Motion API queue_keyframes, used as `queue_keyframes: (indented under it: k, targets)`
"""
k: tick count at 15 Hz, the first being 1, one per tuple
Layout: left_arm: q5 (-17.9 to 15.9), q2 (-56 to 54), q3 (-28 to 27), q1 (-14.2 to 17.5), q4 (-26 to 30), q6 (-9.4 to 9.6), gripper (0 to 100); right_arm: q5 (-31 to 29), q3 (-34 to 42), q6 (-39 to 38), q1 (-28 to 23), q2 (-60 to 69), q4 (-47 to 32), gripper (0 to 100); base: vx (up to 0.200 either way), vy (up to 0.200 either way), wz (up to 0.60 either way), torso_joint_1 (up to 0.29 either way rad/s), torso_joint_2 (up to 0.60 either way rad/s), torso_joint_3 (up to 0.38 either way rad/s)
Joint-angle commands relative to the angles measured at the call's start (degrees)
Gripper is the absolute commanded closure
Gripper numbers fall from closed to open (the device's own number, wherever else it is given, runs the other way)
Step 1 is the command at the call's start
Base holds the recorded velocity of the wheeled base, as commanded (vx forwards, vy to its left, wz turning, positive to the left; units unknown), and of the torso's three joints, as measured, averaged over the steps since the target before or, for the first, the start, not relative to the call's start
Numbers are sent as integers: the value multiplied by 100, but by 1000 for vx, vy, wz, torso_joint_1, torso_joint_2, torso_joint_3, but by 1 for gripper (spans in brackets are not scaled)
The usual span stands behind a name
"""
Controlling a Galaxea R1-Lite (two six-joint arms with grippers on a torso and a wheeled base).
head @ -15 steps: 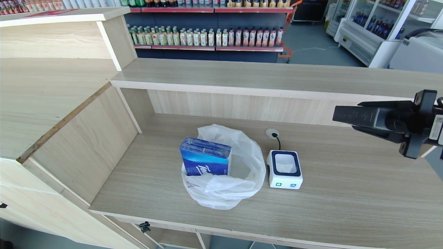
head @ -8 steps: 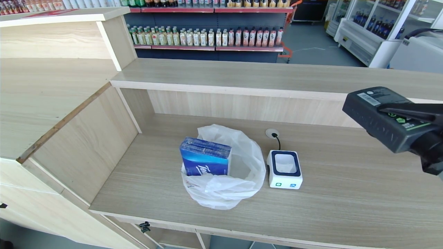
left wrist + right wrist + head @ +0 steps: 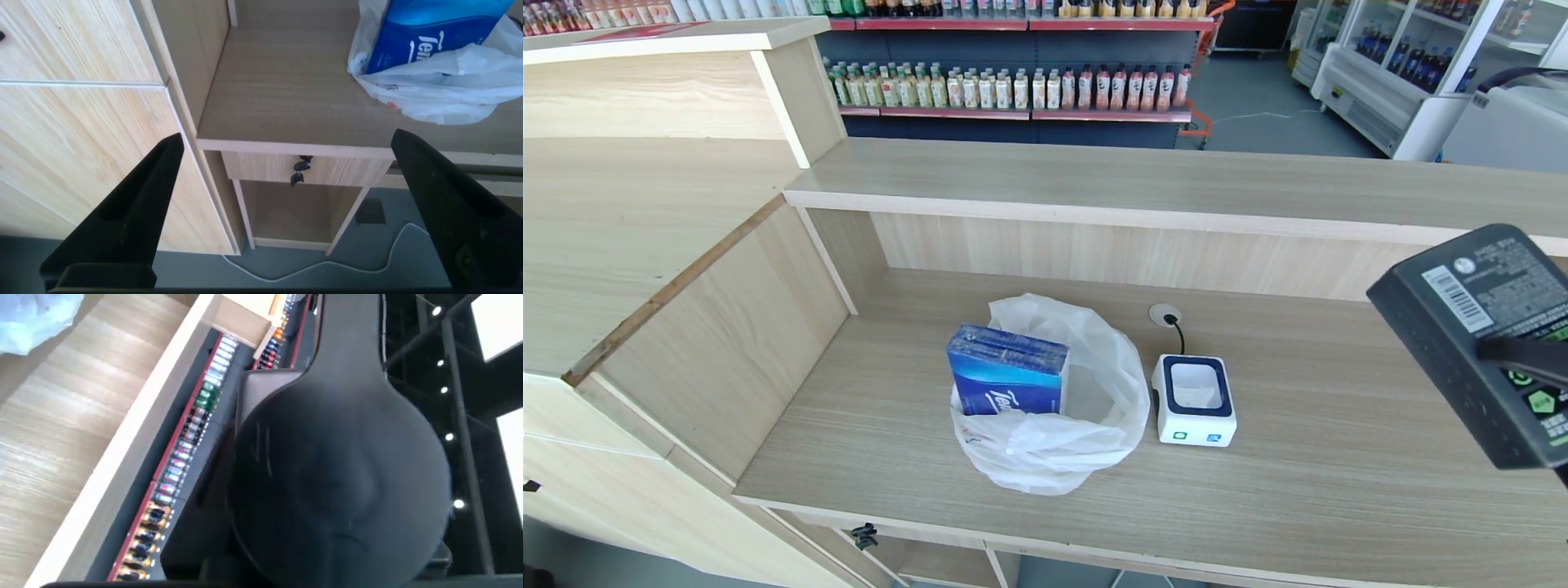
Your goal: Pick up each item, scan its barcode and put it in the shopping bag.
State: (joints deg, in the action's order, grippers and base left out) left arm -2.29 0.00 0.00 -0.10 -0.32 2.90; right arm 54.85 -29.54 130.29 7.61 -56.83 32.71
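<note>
You will find the counter [image 3: 1339, 457] in matt, pale wood-grain board. The shopping bag [image 3: 1111, 384] is thin, translucent white plastic, crinkled. The tissue pack [image 3: 1009, 380] carries glossy blue film. The scanner [image 3: 1194, 422] is smooth white plastic with a shiny window. The black box [image 3: 1462, 351] looks matt, its barcode label [image 3: 1458, 298] white paper.

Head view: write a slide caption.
Black box held in the right gripper, barcode showing, right of the scanner; blue pack bagged.
</note>
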Motion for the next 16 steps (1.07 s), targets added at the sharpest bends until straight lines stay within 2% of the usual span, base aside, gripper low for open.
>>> queue_keyframes:
  k: [1,3,4,7,12,16]
  targets:
    - [1,0,0,1,-3,0,0,0,71,119,127,155,8,100,0,0,0,0,0,0]
    - [1,0,0,1,-3,0,0,0,159,304,435,102,192,100,0,0,0,0,0,0]
    - [1,0,0,1,-3,0,0,-62,247,321,813,-30,614,100,0,0,0,0,0,0]
    - [1,0,0,1,-3,0,0,-492,308,286,1261,-188,1405,100,0,0,0,0,0,0]
    - [1,0,0,1,-3,0,0,-853,519,286,1920,-364,2038,100,0,0,0,0,0,0]
    - [1,0,0,1,-3,0,0,-879,757,295,2157,-118,2126,100,0,0,0,0,0,0]
